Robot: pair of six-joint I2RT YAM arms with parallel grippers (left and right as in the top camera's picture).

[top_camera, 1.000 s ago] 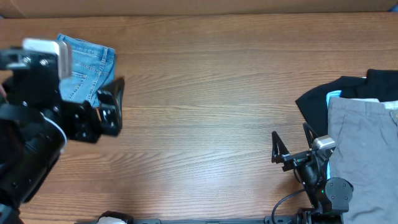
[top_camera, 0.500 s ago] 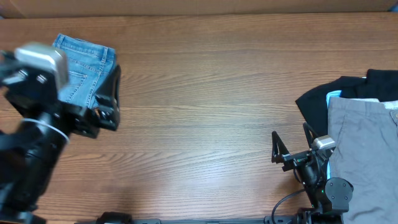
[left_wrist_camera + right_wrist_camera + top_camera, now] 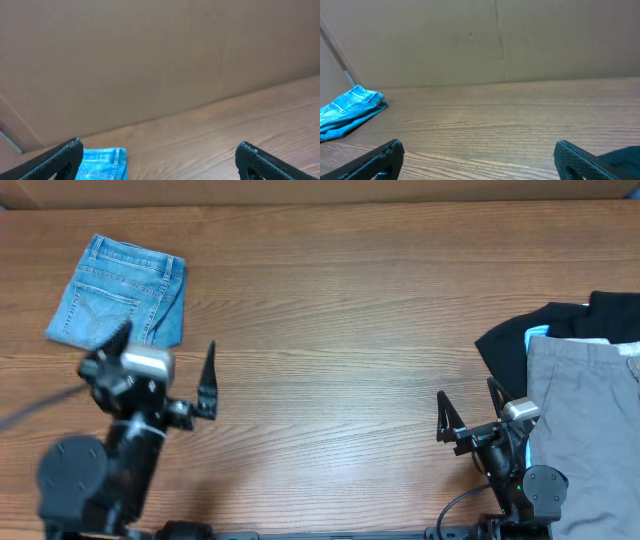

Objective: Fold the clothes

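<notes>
Gaping wide and empty, left end effector hovers near the folded jeans; right end effector, equally wide, well apart.

— What sort of place are you in?
— A robot lab bench, by the look of it. My left arm and right arm are mounted at the near edge of a wood-grain table.
— Anything else?
— A plain brown board walls off the far side. Both my wrist cameras face it. Folded jeans lie far left, a garment stack at the right edge.
</notes>
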